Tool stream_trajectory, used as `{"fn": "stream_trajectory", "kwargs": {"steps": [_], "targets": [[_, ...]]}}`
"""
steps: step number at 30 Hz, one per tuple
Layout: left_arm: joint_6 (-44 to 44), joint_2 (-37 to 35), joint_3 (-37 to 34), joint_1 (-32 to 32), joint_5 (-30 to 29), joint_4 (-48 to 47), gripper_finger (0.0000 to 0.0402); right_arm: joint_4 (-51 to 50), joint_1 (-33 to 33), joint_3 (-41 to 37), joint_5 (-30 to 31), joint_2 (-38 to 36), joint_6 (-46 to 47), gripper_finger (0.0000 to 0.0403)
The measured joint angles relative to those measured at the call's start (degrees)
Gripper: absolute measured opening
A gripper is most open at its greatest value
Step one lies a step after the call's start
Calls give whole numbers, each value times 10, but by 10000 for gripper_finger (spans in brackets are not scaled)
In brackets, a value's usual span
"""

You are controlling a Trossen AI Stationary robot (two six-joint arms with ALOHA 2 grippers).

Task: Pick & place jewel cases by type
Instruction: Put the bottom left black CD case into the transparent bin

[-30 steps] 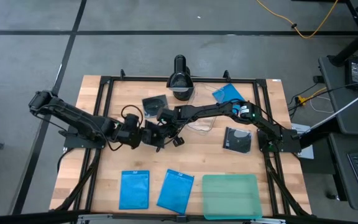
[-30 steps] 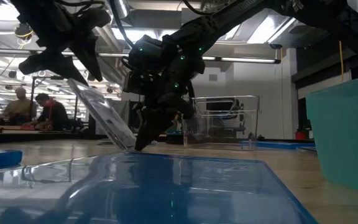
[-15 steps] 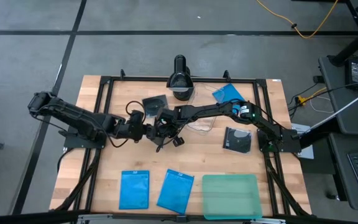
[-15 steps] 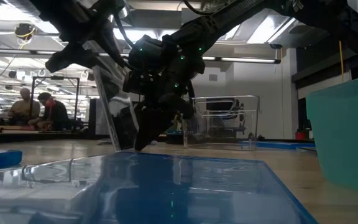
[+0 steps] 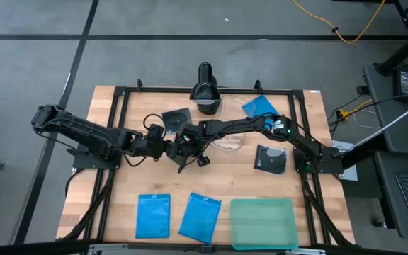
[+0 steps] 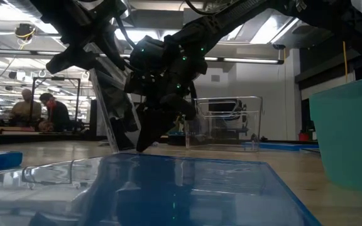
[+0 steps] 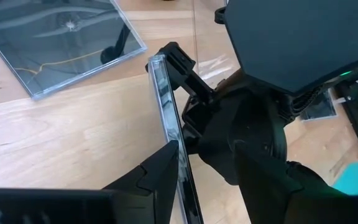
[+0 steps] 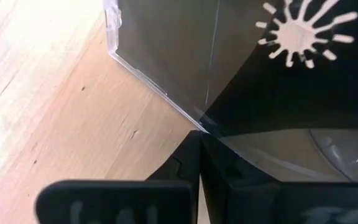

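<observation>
A black-and-clear disc jewel case (image 6: pixel 115 113) stands on its lower edge on the table at mid-table. My left gripper (image 7: pixel 207 165) is partly open around its top, and my right gripper (image 6: pixel 142 145), shut, has its tips at the foot of the case. A second disc case (image 5: pixel 177 117) lies flat behind them and a third (image 5: pixel 271 159) lies at the right. Two blue jewel cases (image 5: pixel 153 214) (image 5: pixel 200 216) lie flat by the near edge. Another blue one (image 5: pixel 261 106) lies at the far right. My left gripper has the case's upper edge (image 7: pixel 174 140) between its two fingers, coming slanting down from the table's left. One finger (image 7: pixel 157 171) lies on a face; the other stands clear of the case. The case stands nearly upright, bottom edge on the table. My right gripper meets the case low on its clear face (image 8: pixel 191 115) with its shut fingertips (image 8: pixel 199 146). It slants down from the table's right, and the tips sit at the table top beside the case's bottom edge.
A translucent teal tray (image 5: pixel 262 223) sits at the near right. A clear plastic tub (image 6: pixel 225 122) stands just behind the right arm. A black camera mount (image 5: pixel 205 88) is at the far edge. People sit in the room beyond the table.
My left gripper has turned at the wrist and shifted slightly toward the right gripper. This swung the case's top over, so the case went from leaning to nearly upright. Its bottom edge stayed at the right gripper's tips.
</observation>
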Motion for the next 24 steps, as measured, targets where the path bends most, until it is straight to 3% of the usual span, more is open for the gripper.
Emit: {"fn": "stream_trajectory", "kwargs": {"steps": [15,24], "targets": [[5,0,-2,0,0,6,175,-8,0,-1,-1,0,-10,9],[34,2,-2,10,41,66,175,-9,0,-1,-8,0,-12,10]]}}
